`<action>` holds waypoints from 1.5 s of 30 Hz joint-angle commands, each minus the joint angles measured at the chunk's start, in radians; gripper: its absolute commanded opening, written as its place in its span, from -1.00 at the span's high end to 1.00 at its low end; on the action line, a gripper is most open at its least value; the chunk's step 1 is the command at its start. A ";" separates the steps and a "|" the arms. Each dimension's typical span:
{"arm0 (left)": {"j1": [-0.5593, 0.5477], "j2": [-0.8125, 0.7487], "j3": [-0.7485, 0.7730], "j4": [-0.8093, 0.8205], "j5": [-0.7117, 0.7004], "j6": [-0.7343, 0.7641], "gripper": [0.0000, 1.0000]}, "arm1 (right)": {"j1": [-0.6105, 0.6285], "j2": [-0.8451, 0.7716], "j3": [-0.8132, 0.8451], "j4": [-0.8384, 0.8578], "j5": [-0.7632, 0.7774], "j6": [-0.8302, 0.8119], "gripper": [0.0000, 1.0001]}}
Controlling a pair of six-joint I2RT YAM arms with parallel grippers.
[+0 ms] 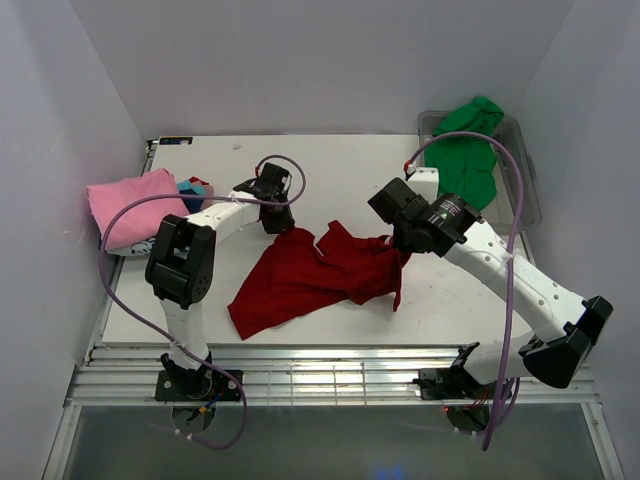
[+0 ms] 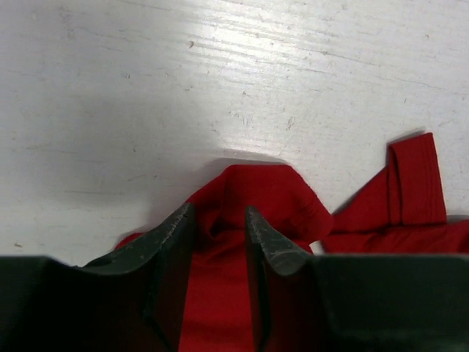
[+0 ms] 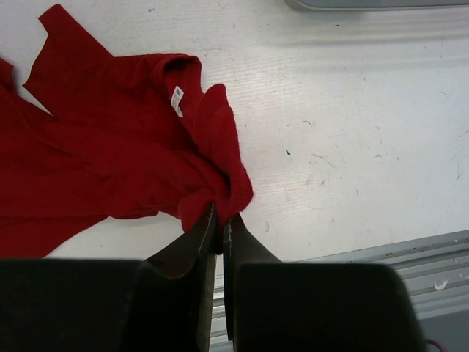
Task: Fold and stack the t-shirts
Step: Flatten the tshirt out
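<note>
The red t-shirt lies near the middle of the white table in the top view. It is soft, matte knit cloth, crumpled into an uneven spread with a wide lobe trailing toward the lower left and a bunched ridge running to the right. My left gripper sits at the shirt's upper-left corner. In the left wrist view its dark, wedge-shaped fingers stand a little apart, closing on a fold of the shirt. The cloth fills the gap between them and swells into a rounded hump just past the tips, throwing a shadow on the scratched tabletop. A hemmed sleeve end with a stitched band lies at the right of that view. My right gripper is at the shirt's right end. In the right wrist view its fingers are pressed nearly together, pinching a thin gathered edge of the cloth, which fans out toward the upper left. A small white label shows at the ribbed collar. In the top view, a green t-shirt slumps over the rim of a clear plastic tub at the upper right. At the left edge a pink t-shirt lies folded, with a bit of blue cloth just beside it.
</note>
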 commanded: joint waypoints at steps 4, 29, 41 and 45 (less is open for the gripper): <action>-0.009 -0.067 -0.029 -0.015 -0.001 0.007 1.00 | -0.002 -0.012 -0.001 0.001 0.023 0.014 0.85; 0.254 0.057 0.947 -0.021 0.108 -0.125 1.00 | -0.554 0.601 1.010 0.337 -0.246 -0.476 0.85; 0.251 -0.266 0.424 0.087 0.105 -0.042 1.00 | -0.596 0.321 0.435 0.589 -0.415 -0.503 0.85; 0.226 -0.444 0.177 0.085 0.092 -0.055 1.00 | -0.582 0.182 0.294 0.545 -0.454 -0.479 0.84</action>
